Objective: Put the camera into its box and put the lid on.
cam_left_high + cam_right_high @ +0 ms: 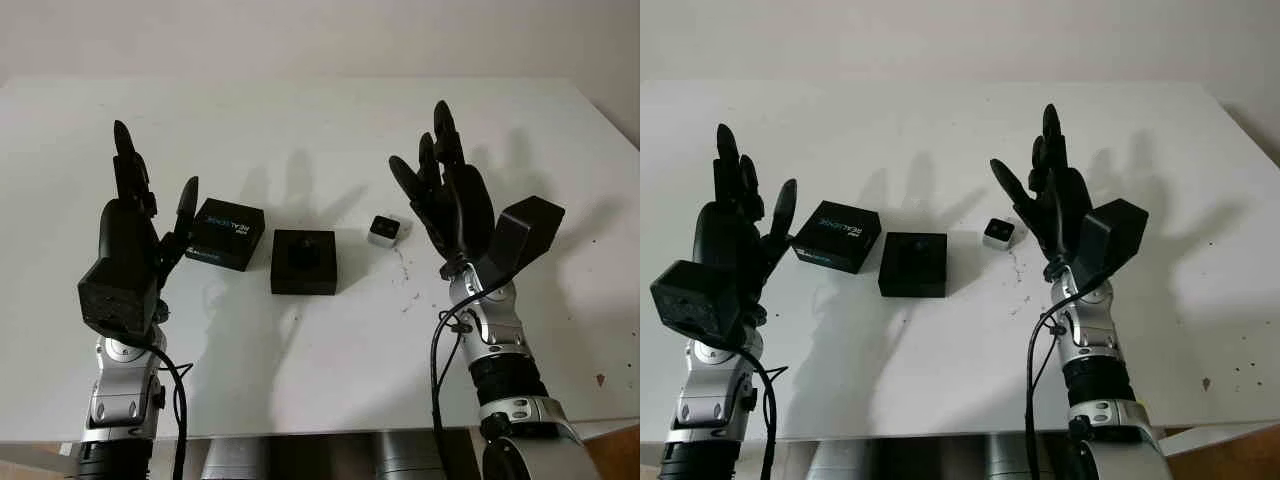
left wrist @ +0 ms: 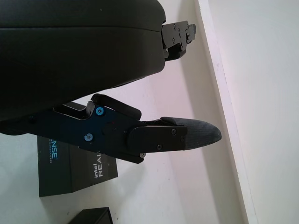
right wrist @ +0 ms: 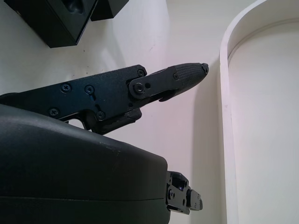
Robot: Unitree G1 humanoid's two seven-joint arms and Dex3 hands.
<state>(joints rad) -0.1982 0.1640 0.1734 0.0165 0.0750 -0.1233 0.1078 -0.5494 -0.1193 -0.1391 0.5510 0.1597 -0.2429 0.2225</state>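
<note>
Three items on table: the small white-and-grey cube-shaped camera [image 1: 384, 230], the open black square box base [image 1: 303, 261] and the black printed cardboard lid [image 1: 225, 233], in one row across the white matte table [image 1: 300, 130].
Camera position: on the table, apart from the box base, towards the right hand's side; not yet boxed.
Box base: matte black, with a moulded dark recess facing up, apparently shaped to seat the camera.
Lid: lies flat just beside the base, lettering upward; off the box, so the recess stays reachable.
Left hand [image 1: 135, 225]: raised above the table near the lid, open, holding nothing.
Right hand [image 1: 450, 200]: raised near the camera, open, holding nothing.
Judgement: the right hand is best placed for the camera, the left for the lid.
Fingertips [image 3: 189, 73]: ribbed dark pads, seemingly grip surfaces.
</note>
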